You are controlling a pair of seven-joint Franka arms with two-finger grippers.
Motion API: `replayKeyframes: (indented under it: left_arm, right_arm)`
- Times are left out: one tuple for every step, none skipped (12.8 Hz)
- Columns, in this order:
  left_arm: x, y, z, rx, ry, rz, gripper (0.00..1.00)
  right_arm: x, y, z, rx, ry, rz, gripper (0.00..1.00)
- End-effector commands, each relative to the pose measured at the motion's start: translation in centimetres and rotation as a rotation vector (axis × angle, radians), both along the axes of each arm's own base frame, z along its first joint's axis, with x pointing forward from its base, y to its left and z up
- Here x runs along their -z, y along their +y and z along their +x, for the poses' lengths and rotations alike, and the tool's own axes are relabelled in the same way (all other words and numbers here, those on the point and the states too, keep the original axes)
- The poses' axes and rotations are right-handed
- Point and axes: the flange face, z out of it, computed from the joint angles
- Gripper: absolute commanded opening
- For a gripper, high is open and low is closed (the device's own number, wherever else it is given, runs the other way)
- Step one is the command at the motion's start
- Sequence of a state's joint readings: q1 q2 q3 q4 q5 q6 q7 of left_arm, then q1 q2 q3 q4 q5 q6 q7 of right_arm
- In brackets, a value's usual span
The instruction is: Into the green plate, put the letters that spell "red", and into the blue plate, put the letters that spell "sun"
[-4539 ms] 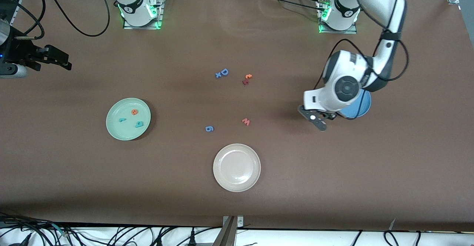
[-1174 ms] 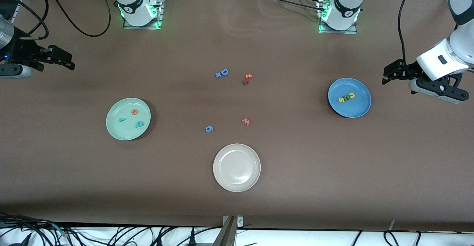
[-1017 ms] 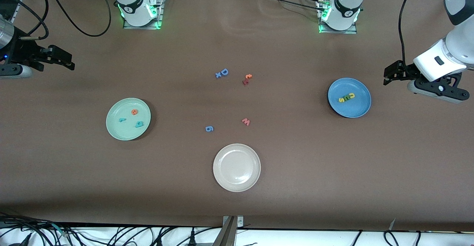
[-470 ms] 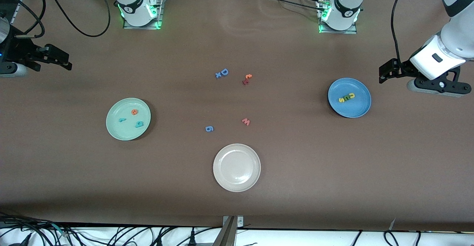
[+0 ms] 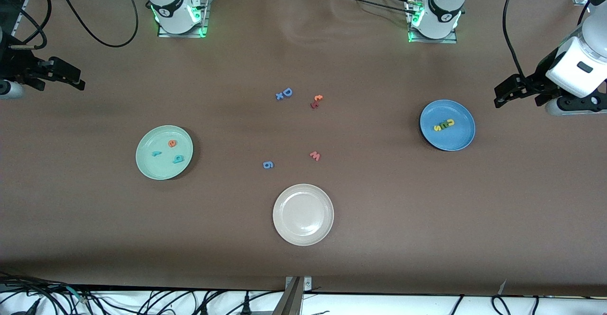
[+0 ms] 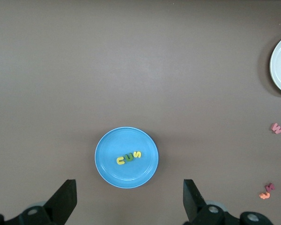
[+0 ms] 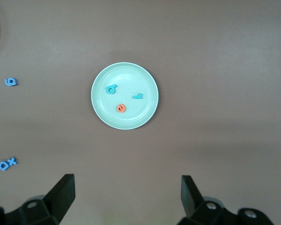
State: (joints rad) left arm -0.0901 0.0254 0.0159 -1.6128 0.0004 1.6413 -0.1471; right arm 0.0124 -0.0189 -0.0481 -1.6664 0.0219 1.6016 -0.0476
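Observation:
The green plate (image 5: 159,168) holds an orange "e" (image 5: 172,143), a teal "r" (image 5: 156,153) and a teal "d" (image 5: 178,159). On the blue plate (image 5: 455,139) a yellow "s" (image 5: 436,127), an olive "n" (image 5: 443,125) and a yellow "u" (image 5: 450,122) lie in a row. My left gripper (image 5: 506,92) hangs open and empty high above the blue plate (image 6: 126,176). My right gripper (image 5: 71,75) is open and empty over the table's edge at the right arm's end, high above the green plate (image 7: 126,75).
A beige-white plate (image 5: 303,232) sits near the front camera at mid-table. Loose letters lie in the middle: a blue "D" with an "x" (image 5: 284,93), a red-orange pair (image 5: 316,101), a red "w" (image 5: 315,155) and a blue "6" (image 5: 268,164).
The left arm has left the blue plate and gone up high above it, rising a little over the last second. The right gripper drifted slightly outward. No letter moved.

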Motion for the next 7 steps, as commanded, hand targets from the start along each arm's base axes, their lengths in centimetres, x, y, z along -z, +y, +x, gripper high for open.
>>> replayKeyframes:
  left_arm:
    - [-0.35,-0.18,0.58,0.012,0.010,0.028,1.00]
    - [-0.35,-0.09,0.59,0.069,0.011,0.028,1.00]
    - [-0.34,0.14,0.65,0.139,0.012,0.034,1.00]
    - [-0.34,0.36,0.67,0.154,0.013,0.030,1.00]
    - [-0.34,0.50,0.68,0.149,0.013,0.027,1.00]
    - [-0.34,0.64,0.69,0.149,0.013,0.031,1.00]
    - [-0.50,0.72,0.72,0.148,0.008,0.031,1.00]
  right_arm:
    - [-0.49,-0.16,-0.04,-0.009,-0.002,0.006,1.00]
    - [-0.48,-0.16,-0.06,-0.009,-0.001,0.006,1.00]
    - [-0.57,-0.16,-0.08,-0.009,-0.004,0.006,1.00]
    - [-0.57,-0.16,-0.08,-0.009,-0.004,0.006,1.00]
    - [-0.57,-0.16,-0.08,-0.009,-0.004,0.006,1.00]
    - [-0.57,-0.16,-0.08,-0.008,-0.004,0.006,1.00]
    - [-0.49,-0.15,-0.04,-0.008,-0.002,0.008,1.00]
